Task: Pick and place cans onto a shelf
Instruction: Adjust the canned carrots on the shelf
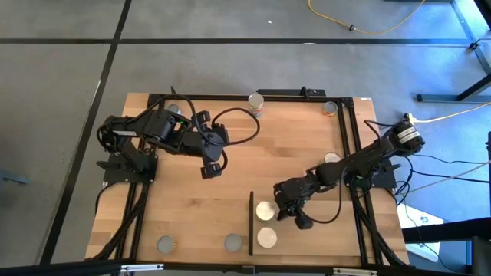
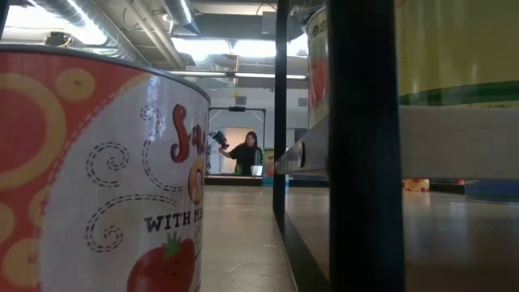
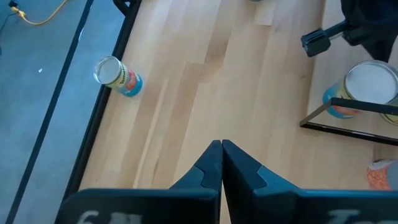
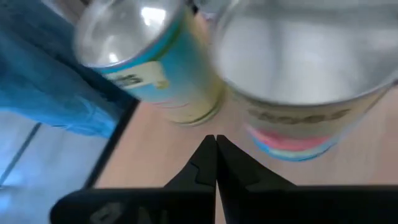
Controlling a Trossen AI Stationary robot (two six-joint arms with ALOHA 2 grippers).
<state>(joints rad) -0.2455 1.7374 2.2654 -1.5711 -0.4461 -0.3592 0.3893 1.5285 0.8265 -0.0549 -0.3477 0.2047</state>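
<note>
The shelf (image 1: 322, 230) is a light-wood panel with a black upright edge (image 1: 251, 222), lying at the table's near right. Two cream-topped cans (image 1: 265, 211) (image 1: 266, 236) stand on it just beside that edge. My right gripper (image 1: 281, 215) is shut and empty. In the right wrist view it (image 4: 216, 144) points down at the gap between those two cans (image 4: 149, 56) (image 4: 305, 74), close to both. My left gripper (image 1: 211, 169) hangs shut and empty above the table's middle left, its tips (image 3: 221, 148) over bare wood.
Loose cans stand at the far edge (image 1: 255, 102), the far right corner (image 1: 330, 107), beside the right arm (image 1: 331, 159) and along the near edge (image 1: 166, 245) (image 1: 232, 243). A red-labelled can (image 2: 97, 178) fills the low view's left. A person (image 2: 247, 152) stands far behind the table.
</note>
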